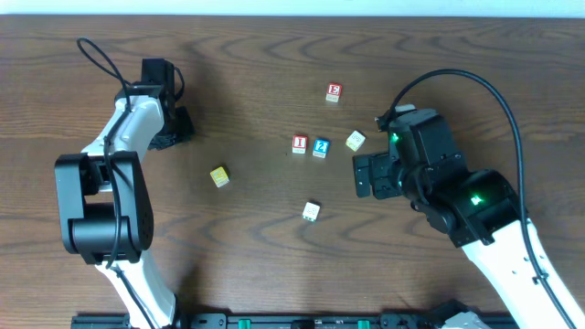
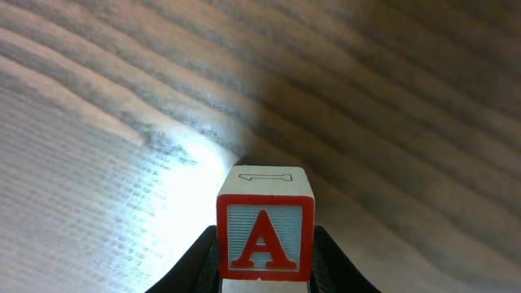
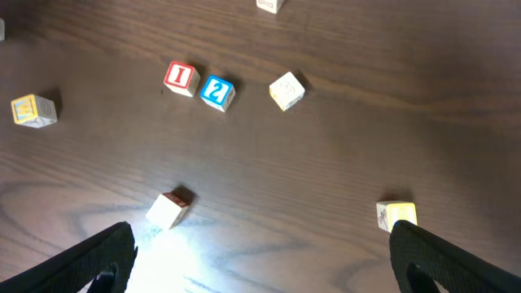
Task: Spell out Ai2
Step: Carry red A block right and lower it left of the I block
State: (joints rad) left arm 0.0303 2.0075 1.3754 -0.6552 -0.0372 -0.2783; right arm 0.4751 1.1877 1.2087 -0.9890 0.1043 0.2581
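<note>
My left gripper (image 1: 177,126) is at the far left of the table, shut on a block with a red letter A (image 2: 264,236); the overhead view hides this block under the gripper. A red I block (image 1: 299,143) and a blue 2 block (image 1: 321,147) sit side by side mid-table, I to the left of 2. They also show in the right wrist view, the I (image 3: 180,77) and the 2 (image 3: 217,92). My right gripper (image 1: 366,174) (image 3: 260,273) is open and empty, to the right of and nearer than the pair.
A red E block (image 1: 334,91) lies farther back. A cream block (image 1: 356,140) sits right of the 2. A yellow block (image 1: 218,176) lies left of centre, a white block (image 1: 312,211) near the front. Another yellow block (image 3: 396,216) lies by my right finger.
</note>
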